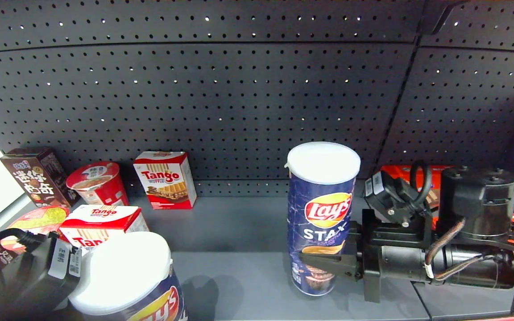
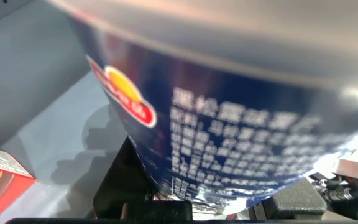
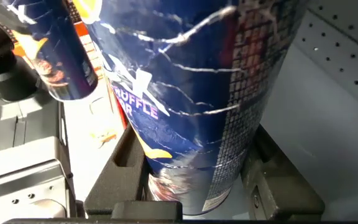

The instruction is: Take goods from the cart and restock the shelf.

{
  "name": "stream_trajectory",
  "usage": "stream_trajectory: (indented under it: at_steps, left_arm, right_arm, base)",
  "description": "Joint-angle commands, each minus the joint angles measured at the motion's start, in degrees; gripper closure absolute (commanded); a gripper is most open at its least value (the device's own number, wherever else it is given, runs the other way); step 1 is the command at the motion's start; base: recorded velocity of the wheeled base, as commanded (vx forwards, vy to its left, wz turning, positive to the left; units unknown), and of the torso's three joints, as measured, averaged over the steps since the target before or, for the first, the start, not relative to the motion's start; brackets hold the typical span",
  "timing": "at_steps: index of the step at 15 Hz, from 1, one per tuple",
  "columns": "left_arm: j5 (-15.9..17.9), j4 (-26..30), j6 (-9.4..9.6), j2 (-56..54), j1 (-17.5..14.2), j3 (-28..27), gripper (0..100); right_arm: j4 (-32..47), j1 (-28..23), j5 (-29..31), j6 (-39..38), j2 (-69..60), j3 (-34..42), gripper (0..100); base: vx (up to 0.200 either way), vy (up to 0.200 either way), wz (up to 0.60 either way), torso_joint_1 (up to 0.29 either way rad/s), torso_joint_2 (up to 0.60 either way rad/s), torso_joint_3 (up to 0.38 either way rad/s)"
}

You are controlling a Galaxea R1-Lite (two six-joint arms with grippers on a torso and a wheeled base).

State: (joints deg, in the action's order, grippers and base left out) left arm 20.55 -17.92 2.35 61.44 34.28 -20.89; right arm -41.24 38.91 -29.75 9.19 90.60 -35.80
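A tall blue chip can (image 1: 321, 214) with a white lid stands upright on the grey shelf (image 1: 234, 236), right of centre. My right gripper (image 1: 317, 267) is shut on its lower part from the right side; the right wrist view has the can (image 3: 191, 106) between both fingers (image 3: 120, 168). At the lower left, my left gripper (image 1: 74, 285) is shut on a second blue chip can (image 1: 127, 276), held tilted in front of the shelf. That can (image 2: 229, 112) is close up in the left wrist view, and it also appears farther off as the second can (image 3: 61, 56) in the right wrist view.
Two red-and-white wafer boxes (image 1: 165, 178) (image 1: 101, 220), a red noodle cup (image 1: 98, 183) and a brown box (image 1: 38, 176) stand at the shelf's left. An orange package (image 1: 397, 171) lies behind my right arm. Bare shelf lies between the wafer boxes and the standing can.
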Motion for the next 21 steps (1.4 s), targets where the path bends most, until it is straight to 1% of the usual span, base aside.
stream_trajectory:
  at_steps: [1,3,4,6,9,13,18,21]
  left_arm:
    - [0.1,0.0,0.02,0.5,0.0,-0.3,100]
    - [-0.2,0.0,-0.07,1.2,-0.3,-0.5,100]
    - [-0.2,0.0,-0.07,1.2,-1.1,-0.5,100]
    - [-0.2,0.0,-0.07,1.5,-1.3,-0.5,100]
    - [0.1,0.0,-0.07,2.3,-1.3,-0.6,100]
    - [0.1,0.0,-0.16,2.1,-1.3,-0.2,100]
    - [0.1,0.0,-0.33,1.7,-1.5,0.4,100]
    - [0.1,0.0,-0.33,1.5,-1.8,1.1,100]
  right_arm:
    - [-3.0,-0.1,0.0,-0.3,-1.0,3.1,100]
    - [-6.8,-0.1,-0.3,-3.0,-0.1,6.0,100]
    - [-10.4,-0.2,-0.3,-3.5,1.3,7.4,100]
    - [-15.4,-0.2,-0.3,-5.0,3.9,8.8,100]
    - [-15.9,-0.3,-0.7,-6.3,5.3,8.6,100]
    - [-15.9,-0.8,-1.6,-5.9,7.3,8.7,100]
    - [-16.2,-3.5,-3.0,-5.5,9.7,7.9,100]
    - [-16.9,-3.4,-3.2,-5.5,10.6,7.9,100]
  base:
    - [0.0,0.0,0.0,0.0,0.0,0.0]
    - [0.0,0.0,0.0,0.0,0.0,0.0]
    - [0.0,0.0,0.0,0.0,0.0,0.0]
    - [0.0,0.0,0.0,0.0,0.0,0.0]
    - [0.0,0.0,0.0,0.0,0.0,0.0]
    - [0.0,0.0,0.0,0.0,0.0,0.0]
    - [0.0,0.0,0.0,0.0,0.0,0.0]
    - [0.0,0.0,0.0,0.0,0.0,0.0]
